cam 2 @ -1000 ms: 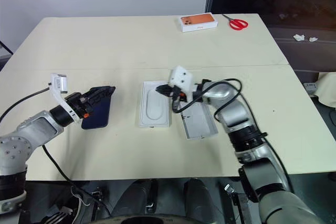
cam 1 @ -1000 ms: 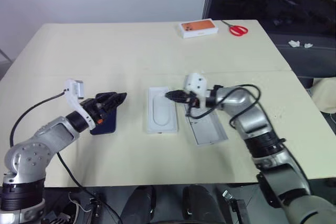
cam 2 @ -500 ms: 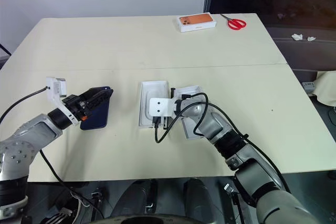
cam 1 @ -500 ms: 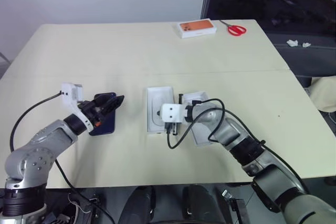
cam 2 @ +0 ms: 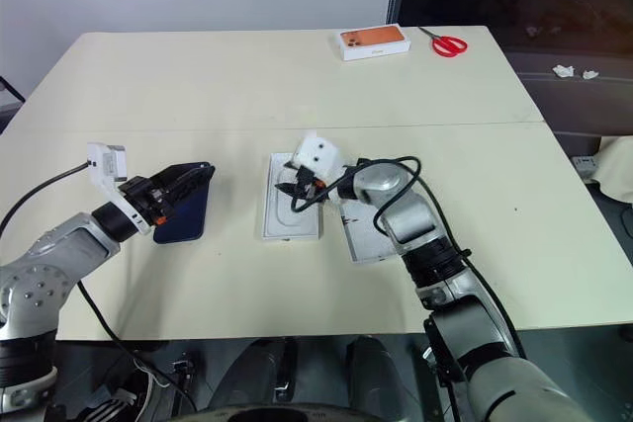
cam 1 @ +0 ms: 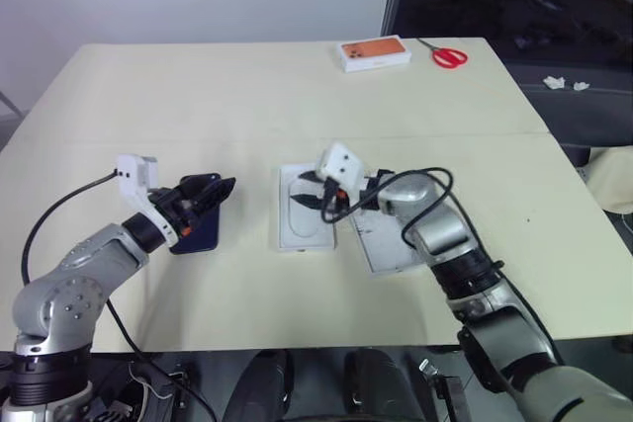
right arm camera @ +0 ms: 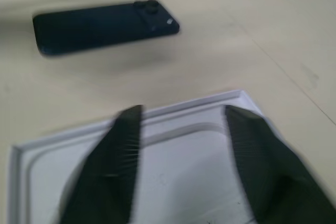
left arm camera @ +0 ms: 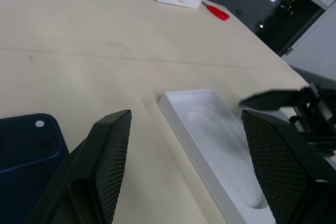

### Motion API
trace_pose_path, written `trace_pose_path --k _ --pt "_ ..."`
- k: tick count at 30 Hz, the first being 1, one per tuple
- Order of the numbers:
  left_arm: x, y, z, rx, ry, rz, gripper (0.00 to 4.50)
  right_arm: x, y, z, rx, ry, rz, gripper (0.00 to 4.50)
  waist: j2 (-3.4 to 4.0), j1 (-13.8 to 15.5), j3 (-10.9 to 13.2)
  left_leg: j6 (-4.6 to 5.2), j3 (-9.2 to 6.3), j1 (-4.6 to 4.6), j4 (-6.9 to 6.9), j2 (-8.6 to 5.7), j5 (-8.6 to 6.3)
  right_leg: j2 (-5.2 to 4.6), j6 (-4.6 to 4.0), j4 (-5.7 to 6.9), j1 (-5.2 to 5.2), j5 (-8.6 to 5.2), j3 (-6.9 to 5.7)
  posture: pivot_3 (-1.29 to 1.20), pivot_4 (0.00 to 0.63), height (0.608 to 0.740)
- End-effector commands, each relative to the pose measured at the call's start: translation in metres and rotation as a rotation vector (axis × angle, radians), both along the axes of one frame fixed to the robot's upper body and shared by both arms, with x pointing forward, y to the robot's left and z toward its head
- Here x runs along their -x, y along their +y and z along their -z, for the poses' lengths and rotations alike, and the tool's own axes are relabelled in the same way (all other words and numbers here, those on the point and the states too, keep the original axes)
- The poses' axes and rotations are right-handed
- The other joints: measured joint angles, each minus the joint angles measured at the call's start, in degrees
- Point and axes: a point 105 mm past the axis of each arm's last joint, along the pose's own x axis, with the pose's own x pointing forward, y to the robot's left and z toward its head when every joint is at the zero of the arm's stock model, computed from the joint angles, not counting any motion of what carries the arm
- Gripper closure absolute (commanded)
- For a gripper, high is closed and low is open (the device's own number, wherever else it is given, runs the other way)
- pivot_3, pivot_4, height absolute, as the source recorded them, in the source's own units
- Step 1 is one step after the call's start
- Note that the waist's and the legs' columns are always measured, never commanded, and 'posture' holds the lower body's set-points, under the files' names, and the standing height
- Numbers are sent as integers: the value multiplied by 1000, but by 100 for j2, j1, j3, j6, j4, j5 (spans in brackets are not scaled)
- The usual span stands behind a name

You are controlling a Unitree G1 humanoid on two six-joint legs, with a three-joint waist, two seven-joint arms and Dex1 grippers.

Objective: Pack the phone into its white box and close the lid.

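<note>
In the head views the left gripper hovers with its fingers spread and nothing between them, just over the far end of the dark navy phone, which lies flat on the table beneath it. The right gripper is poised over the white insert with an oval recess, its fingers apart and holding nothing; just behind its wrist lies a shallow white tray, tilted a little against the insert. Far beyond both grippers sit an orange-topped white box and red-handled scissors. In the left wrist view the two mesh-padded fingers stand wide apart, the phone beside one of them, the insert ahead between them, and the right gripper's dark tips above its far side. In the right wrist view the parted fingers frame the insert, with the phone lying well beyond them.
</note>
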Motion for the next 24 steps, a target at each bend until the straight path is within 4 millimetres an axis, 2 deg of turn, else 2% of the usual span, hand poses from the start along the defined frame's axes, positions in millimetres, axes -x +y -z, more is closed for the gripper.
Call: trace_pose_path --k 1,5,10,15,19,22,24 --pt "0 9 -9 -24 -43 -16 967 9 2 -22 -66 -6 -49 31 1 -15 0 0 0 0 -1 0 0 0 0 0 0 0 0 0 150 740" --pt "-1 15 -8 -20 -34 -26 967 16 3 -23 -69 16 -79 31 1 -16 1 0 1 0 -2 1 0 1 0 0 -4 0 0 0 150 740" --pt "-2 34 -4 14 12 -67 967 8 9 -25 -72 -45 -29 31 1 -17 1 0 1 -1 -2 1 0 0 0 0 -5 0 0 0 150 740" --pt "1 65 8 19 112 -127 967 8 44 -28 -80 -123 -32 31 2 -58 1 -1 2 -1 -5 2 0 3 0 5 -12 0 2 0 150 740" --pt "4 90 10 55 156 -173 967 12 73 -24 -64 -175 -81 31 2 -41 1 -2 2 -2 -5 2 1 3 0 7 -20 0 2 0 150 740" --pt "6 107 13 119 206 -203 967 14 93 -20 -75 -154 -112 884 3 -40 2 -3 0 -1 -4 2 1 3 0 7 -27 0 -2 0 150 740" --pt "9 120 16 151 241 -228 967 19 111 -13 -2 -243 -159 1947 2 -40 2 -2 -1 0 -4 2 1 3 0 7 -32 0 -3 0 150 740"
